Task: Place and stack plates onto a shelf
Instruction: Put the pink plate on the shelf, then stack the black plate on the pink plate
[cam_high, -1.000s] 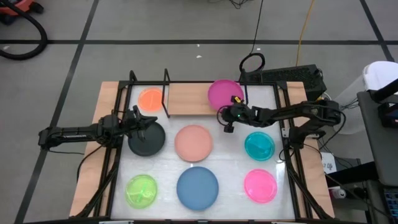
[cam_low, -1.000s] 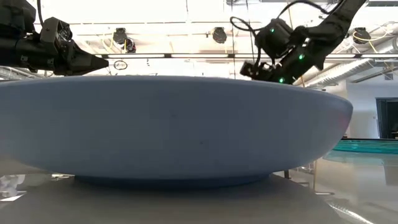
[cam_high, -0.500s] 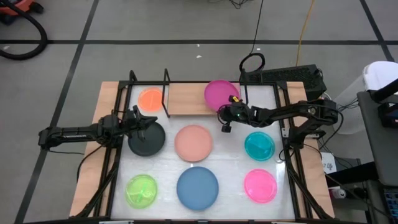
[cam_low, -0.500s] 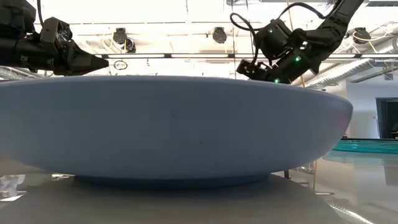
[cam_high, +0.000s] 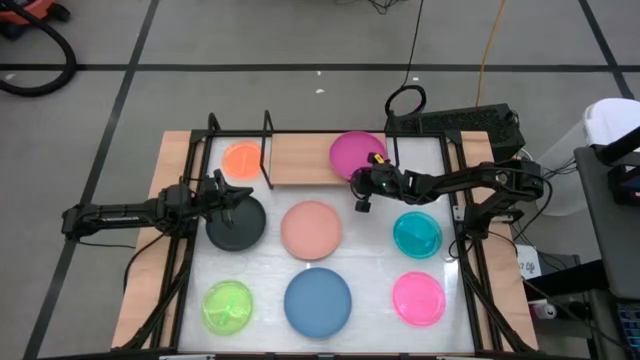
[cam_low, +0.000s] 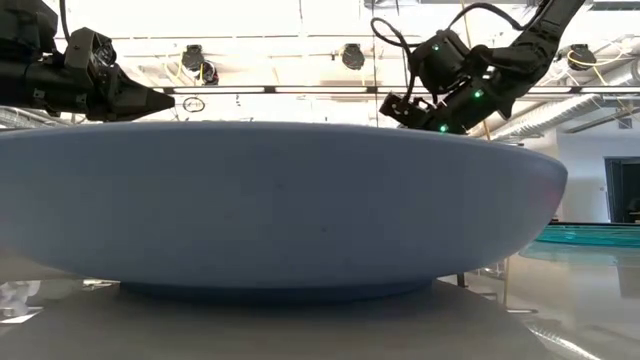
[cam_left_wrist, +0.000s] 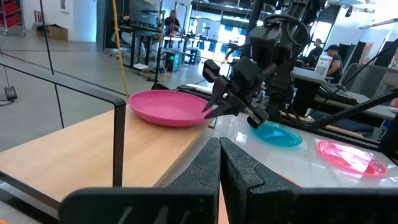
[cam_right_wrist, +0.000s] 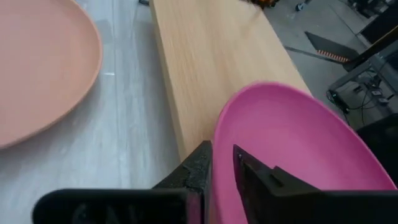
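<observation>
Now the magenta plate (cam_high: 354, 153), being let go at its rim by the right claw (cam_high: 362, 178), has been drawn slightly leftward over the shelf (cam_high: 305, 159), so placement is judged near; the left claw (cam_high: 232, 196), shut and empty, waits by the black plate (cam_high: 237, 224).

Blue plate (cam_low: 280, 205) fills our low view and hides the table behind it, magenta plate (cam_right_wrist: 292, 149) cut off by our right wrist view's edge, black plate (cam_high: 236, 224) partly under the left gripper (cam_high: 228, 198)
</observation>
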